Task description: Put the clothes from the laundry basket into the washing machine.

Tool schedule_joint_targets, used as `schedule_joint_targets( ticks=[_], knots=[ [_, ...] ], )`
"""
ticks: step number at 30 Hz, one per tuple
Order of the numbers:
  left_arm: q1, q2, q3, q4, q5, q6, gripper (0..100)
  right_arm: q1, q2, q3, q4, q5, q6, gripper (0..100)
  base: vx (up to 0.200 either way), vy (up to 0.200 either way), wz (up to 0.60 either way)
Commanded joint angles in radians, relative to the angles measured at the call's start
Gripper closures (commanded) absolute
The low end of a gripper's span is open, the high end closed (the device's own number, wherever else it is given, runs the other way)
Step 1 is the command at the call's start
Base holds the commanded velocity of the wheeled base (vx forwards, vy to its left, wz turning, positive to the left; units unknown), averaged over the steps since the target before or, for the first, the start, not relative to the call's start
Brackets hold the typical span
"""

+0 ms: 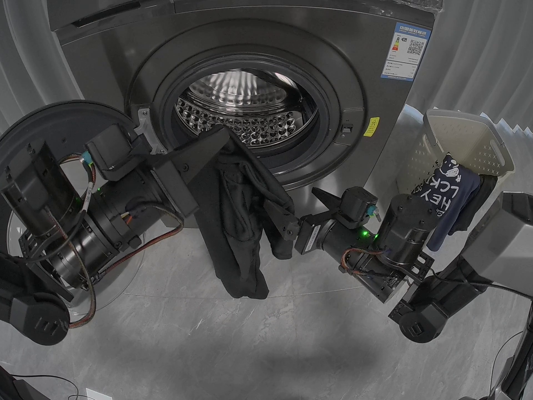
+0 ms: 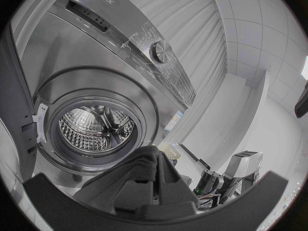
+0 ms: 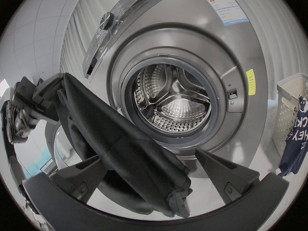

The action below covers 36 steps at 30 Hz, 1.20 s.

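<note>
A soft, light black garment [image 1: 239,223] hangs limp below your left tool [image 1: 224,135], clamped on its bunched top before the open washing machine [image 1: 344,79]; your right tool [image 1: 295,202], jaws spread, touches a lower fold, a likely second hold.

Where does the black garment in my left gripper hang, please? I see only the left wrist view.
Observer: The black garment hangs down from the left gripper in front of the washing machine. Its long lower part is outside the drum, below the door opening.
Operator: Does the right gripper hold it also?
Observer: No. The right gripper is open, and the cloth only lies against one of its fingers.
Operator: And what is in the laundry basket?
Observer: A navy shirt is draped over the rim of the laundry basket, to the right of the machine.
</note>
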Motion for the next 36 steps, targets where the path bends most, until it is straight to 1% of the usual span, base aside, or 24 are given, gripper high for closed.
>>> schedule_joint_targets(
  ticks=[1,6,15,19,20,23,31,36],
  knots=[
    [0.000,-0.003,0.000,0.000,0.000,0.000,100,0.003,0.028,0.011,-0.013,0.000,-0.008,0,0.000,0.000,0.00],
    [0.000,-0.005,0.003,0.000,0.000,0.000,100,0.011,0.093,-0.038,-0.048,0.003,-0.035,0,0.000,0.000,0.00],
    [-0.007,-0.003,0.009,-0.002,0.000,0.000,100,-0.006,0.136,-0.182,-0.041,0.014,-0.043,0,0.000,0.000,0.00],
    [-0.004,-0.003,0.019,-0.002,0.000,0.000,100,-0.004,0.129,-0.188,-0.048,0.014,-0.043,0,0.000,0.000,0.00],
    [-0.002,0.000,0.023,-0.002,0.000,0.001,100,-0.001,0.123,-0.184,-0.052,0.014,-0.043,100,0.000,0.000,0.00],
    [-0.002,0.005,0.031,-0.002,0.000,0.001,100,0.003,0.099,-0.177,-0.053,0.015,-0.043,100,0.000,0.000,0.00],
    [-0.008,0.043,0.032,0.001,-0.003,0.000,100,0.016,-0.053,-0.047,-0.050,0.042,-0.043,100,0.000,0.000,0.00],
    [-0.010,0.048,0.039,0.004,-0.020,0.000,100,0.049,-0.139,0.014,-0.050,0.046,-0.037,100,0.000,0.000,0.00]
  ],
)
